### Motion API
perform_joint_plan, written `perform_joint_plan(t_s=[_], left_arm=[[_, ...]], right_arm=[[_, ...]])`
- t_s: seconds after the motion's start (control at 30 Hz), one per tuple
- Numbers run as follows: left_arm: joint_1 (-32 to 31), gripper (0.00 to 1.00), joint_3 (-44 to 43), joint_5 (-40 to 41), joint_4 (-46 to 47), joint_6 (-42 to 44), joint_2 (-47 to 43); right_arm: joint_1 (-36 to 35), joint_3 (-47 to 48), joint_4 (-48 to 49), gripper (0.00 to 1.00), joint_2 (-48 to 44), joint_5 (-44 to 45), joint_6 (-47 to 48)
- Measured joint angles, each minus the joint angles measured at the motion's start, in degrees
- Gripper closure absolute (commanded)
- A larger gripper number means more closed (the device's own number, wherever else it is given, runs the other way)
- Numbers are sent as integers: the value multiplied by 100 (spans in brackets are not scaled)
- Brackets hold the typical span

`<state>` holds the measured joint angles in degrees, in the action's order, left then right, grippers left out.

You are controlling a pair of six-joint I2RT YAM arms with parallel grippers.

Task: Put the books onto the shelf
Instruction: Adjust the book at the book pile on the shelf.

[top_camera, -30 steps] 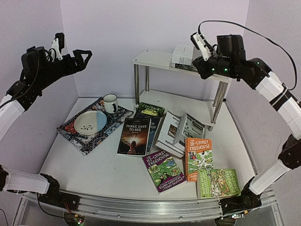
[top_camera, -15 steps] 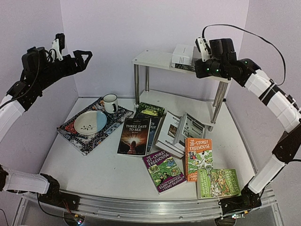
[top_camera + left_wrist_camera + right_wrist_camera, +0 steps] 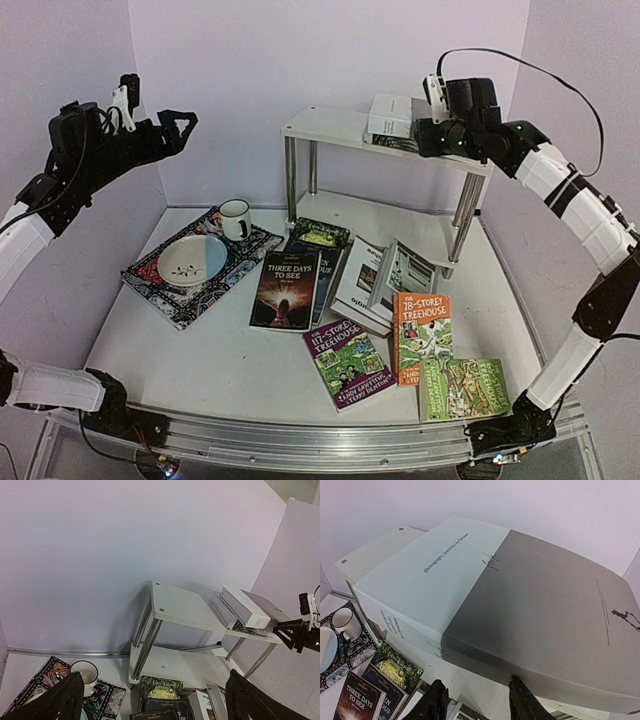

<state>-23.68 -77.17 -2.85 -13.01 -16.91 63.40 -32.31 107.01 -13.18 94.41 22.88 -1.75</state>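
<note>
You have the big hardback (image 3: 510,595) lying flat at the right end of the top board of the shelf (image 3: 330,125). It rests on a thinner book (image 3: 393,143) whose dark edge shows underneath. The hardback's cover is smooth and matt, half white and half grey, with fine print running along it.

Your right gripper (image 3: 476,704) sits just in front of the hardback's near edge, slightly below the cover. Its two black fingers (image 3: 434,702) stand partly apart with nothing between them, so the jaws are released and grip nothing. You cannot tell from the wrist view whether the tips touch the book.

The shelf is two flat white boards on round shiny metal legs. On the white table (image 3: 200,370) below, the other books lie loose:
- a dark paperback (image 3: 287,288) titled "Three Days to See"
- a green-covered book (image 3: 320,233) by the lower board
- white books (image 3: 375,280) stacked beside it
- purple (image 3: 348,362), orange (image 3: 422,335) and green (image 3: 463,388) Treehouse paperbacks, glossy and colourful, nearest you

A patterned mat (image 3: 150,285) at the left carries a plate (image 3: 190,260) and a mug (image 3: 235,218).

Your left gripper (image 3: 178,122) hangs high at the left, well apart from every book. Its jaws are spread wide and empty.
</note>
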Motion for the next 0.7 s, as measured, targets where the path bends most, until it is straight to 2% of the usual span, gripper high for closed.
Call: perform_joint_plan(t_s=[0.7], left_arm=[[0,0,22,9,1,23,0]], right_arm=[[52,219,147,59,371,-3,-177]])
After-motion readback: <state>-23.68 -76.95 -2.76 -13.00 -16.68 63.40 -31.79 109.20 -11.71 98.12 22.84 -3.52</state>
